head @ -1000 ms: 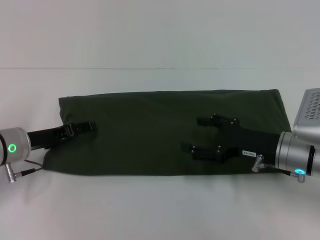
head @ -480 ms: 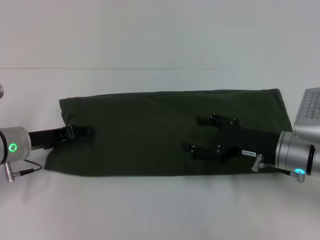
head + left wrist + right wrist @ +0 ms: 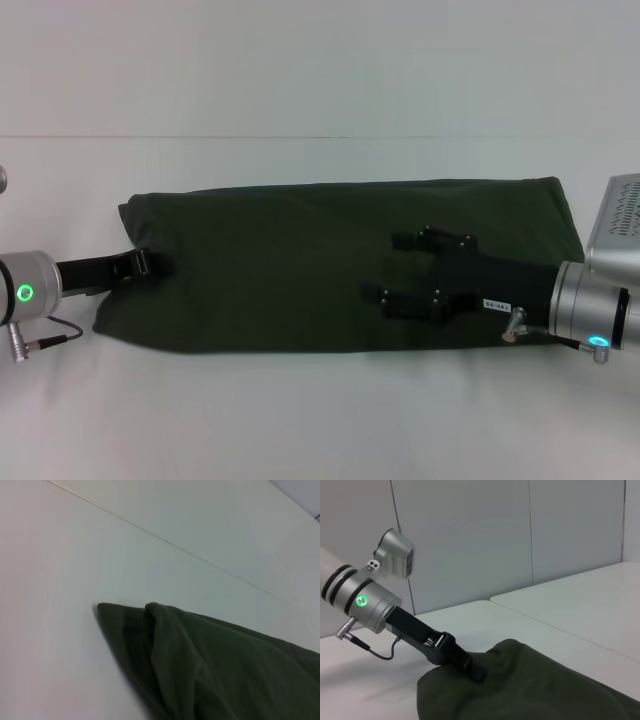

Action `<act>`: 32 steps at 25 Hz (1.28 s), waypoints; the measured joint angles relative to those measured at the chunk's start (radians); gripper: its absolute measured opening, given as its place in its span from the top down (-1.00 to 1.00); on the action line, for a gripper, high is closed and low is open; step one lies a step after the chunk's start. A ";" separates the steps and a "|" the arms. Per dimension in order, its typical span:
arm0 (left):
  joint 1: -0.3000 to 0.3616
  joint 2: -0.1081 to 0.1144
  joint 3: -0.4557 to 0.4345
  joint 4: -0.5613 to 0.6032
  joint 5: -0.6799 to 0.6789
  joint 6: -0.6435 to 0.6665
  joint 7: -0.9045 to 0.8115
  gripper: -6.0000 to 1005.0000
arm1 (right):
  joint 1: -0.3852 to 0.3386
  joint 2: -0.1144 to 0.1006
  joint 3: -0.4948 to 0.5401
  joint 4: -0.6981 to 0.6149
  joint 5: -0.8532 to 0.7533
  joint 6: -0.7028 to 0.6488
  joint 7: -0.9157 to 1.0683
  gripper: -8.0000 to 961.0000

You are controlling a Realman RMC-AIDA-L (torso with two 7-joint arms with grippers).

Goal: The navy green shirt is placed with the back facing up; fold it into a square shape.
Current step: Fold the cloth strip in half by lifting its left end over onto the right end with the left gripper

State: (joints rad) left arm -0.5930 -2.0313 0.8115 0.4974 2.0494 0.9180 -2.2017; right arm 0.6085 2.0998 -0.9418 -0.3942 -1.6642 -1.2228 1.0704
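Note:
The navy green shirt (image 3: 280, 260) lies flat on the white table (image 3: 320, 420) as a long dark olive band, folded lengthwise and running left to right. My left gripper (image 3: 150, 265) is at the shirt's left end, its tip on the fabric's edge; it also shows in the right wrist view (image 3: 472, 669). The left wrist view shows only the shirt's rumpled left corner (image 3: 225, 670). My right gripper (image 3: 385, 268) is open, with both fingers spread over the right half of the shirt and nothing between them.
My right arm's silver vented camera housing shows at the right edge, beside the shirt's right end. Bare white table lies in front of and behind the shirt. A seam line (image 3: 200, 137) runs across the far table.
My left gripper has closed most of the way at the shirt's left edge. The shirt's left end has settled a little. The right arm has not moved.

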 joint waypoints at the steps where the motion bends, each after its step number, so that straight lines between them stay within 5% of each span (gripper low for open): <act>1: 0.000 0.000 0.000 0.000 0.000 0.000 0.000 0.47 | 0.001 0.000 0.000 0.000 0.000 0.000 0.000 -0.93; 9: 0.006 0.021 0.000 0.001 0.000 0.020 -0.002 0.78 | 0.005 0.000 0.000 0.000 0.000 0.000 0.000 -0.93; 14: 0.019 0.064 -0.011 0.005 0.004 0.044 -0.011 0.78 | 0.005 0.000 0.000 0.000 0.000 0.000 0.000 -0.93; 15: 0.023 0.087 -0.031 0.017 0.034 0.057 -0.031 0.78 | 0.005 0.000 0.000 0.000 0.000 0.000 0.000 -0.93; 21: 0.021 0.126 -0.163 0.087 0.228 0.116 -0.091 0.78 | 0.008 0.000 0.000 0.000 0.000 0.004 0.000 -0.93; 32: 0.004 0.141 -0.204 0.240 0.271 0.297 -0.235 0.78 | 0.012 0.000 0.000 0.006 0.000 0.010 -0.003 -0.93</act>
State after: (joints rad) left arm -0.5891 -1.8902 0.6076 0.7378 2.3207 1.2146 -2.4367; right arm 0.6207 2.0998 -0.9418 -0.3878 -1.6644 -1.2132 1.0679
